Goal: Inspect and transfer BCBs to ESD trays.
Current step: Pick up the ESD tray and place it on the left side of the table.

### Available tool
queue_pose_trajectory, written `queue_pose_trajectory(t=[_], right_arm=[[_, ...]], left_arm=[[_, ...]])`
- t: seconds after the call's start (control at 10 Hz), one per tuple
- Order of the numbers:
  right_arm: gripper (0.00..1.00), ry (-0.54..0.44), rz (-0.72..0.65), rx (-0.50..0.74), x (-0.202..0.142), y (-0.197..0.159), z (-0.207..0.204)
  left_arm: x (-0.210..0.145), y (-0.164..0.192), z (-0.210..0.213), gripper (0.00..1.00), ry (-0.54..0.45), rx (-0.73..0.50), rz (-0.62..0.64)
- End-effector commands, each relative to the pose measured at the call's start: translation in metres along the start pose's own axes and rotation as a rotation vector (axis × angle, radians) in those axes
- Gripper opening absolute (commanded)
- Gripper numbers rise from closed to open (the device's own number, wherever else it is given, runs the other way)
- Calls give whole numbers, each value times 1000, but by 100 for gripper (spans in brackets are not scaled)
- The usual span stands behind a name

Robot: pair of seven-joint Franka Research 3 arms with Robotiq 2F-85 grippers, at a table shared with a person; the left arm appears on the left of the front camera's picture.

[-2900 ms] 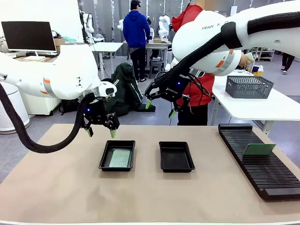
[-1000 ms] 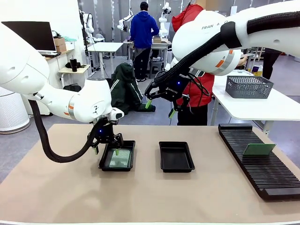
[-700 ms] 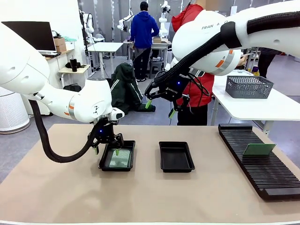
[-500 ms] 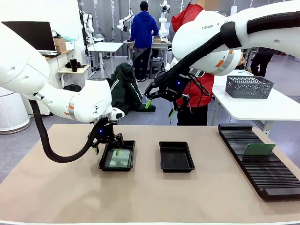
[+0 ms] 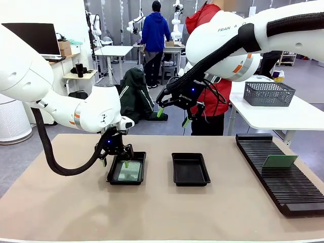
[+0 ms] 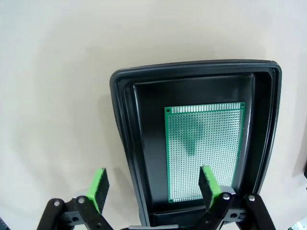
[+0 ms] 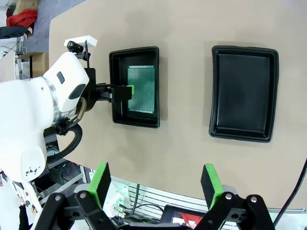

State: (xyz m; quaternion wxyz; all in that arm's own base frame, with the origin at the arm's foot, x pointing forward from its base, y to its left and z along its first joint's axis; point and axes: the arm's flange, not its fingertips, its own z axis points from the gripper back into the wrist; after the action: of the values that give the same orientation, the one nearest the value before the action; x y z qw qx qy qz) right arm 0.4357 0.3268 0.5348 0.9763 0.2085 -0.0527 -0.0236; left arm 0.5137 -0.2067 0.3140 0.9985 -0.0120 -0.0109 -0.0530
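Left wrist view: left tool [image 6: 152, 184] released astride ESD tray [image 6: 192, 64] rim (right tool [image 7: 153, 184] released too).

Left hand [image 5: 114, 163] straddles the left tray [image 5: 125, 182] at its left wall; right tray [image 5: 190, 169] lies open beside it.

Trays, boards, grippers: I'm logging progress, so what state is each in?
Left tray, occupied.
Right tray, empty.
Tray board, lying flat.
Rack board, standing on edge in the rack.
Left gripper, open, straddling left tray's side wall.
Right gripper, open, raised, holding nothing.
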Motion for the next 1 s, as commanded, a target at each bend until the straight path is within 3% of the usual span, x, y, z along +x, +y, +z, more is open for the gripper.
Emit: queue_pose_trajectory(t=[0.0, 0.3, 0.4, 0.5, 0.6, 0.7, 0.9], right_arm=[[100, -6, -15, -14, 1, 2, -1], [100, -6, -15, -14, 1, 2, -1], [100, -6, -15, -14, 1, 2, -1], [100, -6, -15, -14, 1, 2, -1], [100, -6, -15, -14, 1, 2, -1], [100, -6, -15, -14, 1, 2, -1], [100, -6, -15, -14, 1, 2, -1]], left_arm=[[0, 1, 1, 100, 1, -4, -1], [0, 1, 1, 100, 1, -4, -1], [0, 0, 0, 91, 0, 0, 0], [0, 2, -1, 40, -5, 13, 4], [1, 3, -1, 31, -4, 11, 0], [2, 4, -1, 0, 1, 11, 2], [3, 5, 0, 0, -12, 9, 5]])
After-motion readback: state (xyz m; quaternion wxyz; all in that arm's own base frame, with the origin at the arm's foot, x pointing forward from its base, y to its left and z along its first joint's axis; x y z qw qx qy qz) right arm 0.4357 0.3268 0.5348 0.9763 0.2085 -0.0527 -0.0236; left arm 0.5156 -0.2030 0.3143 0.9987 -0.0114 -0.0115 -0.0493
